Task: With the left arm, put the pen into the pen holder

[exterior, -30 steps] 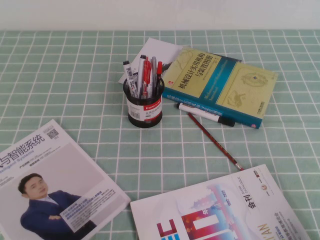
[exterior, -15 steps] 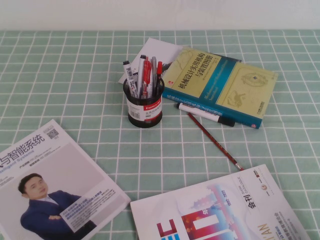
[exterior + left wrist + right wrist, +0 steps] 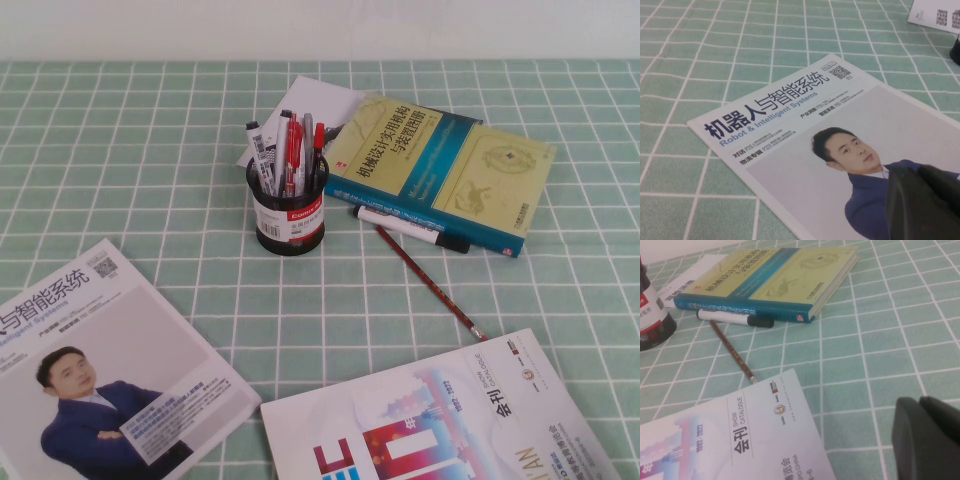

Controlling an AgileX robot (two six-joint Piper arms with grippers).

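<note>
The pen [image 3: 430, 283] is a thin dark red stick lying on the green checked cloth, right of the pen holder; it also shows in the right wrist view [image 3: 732, 352]. The pen holder [image 3: 289, 222] is a black mesh cup with a red-and-white label, standing upright with several pens in it; it also shows in the right wrist view [image 3: 652, 315]. Neither arm shows in the high view. My left gripper [image 3: 919, 171] is shut and empty, hovering over a magazine far from the pen. My right gripper [image 3: 919, 402] is shut and empty over the cloth.
A white marker with a black cap [image 3: 410, 229] lies touching the pen's far end, beside a green-and-blue book [image 3: 440, 170]. A magazine with a man's portrait [image 3: 100, 370] lies front left, a catalogue [image 3: 440, 420] front right. White paper [image 3: 310, 105] lies behind the holder.
</note>
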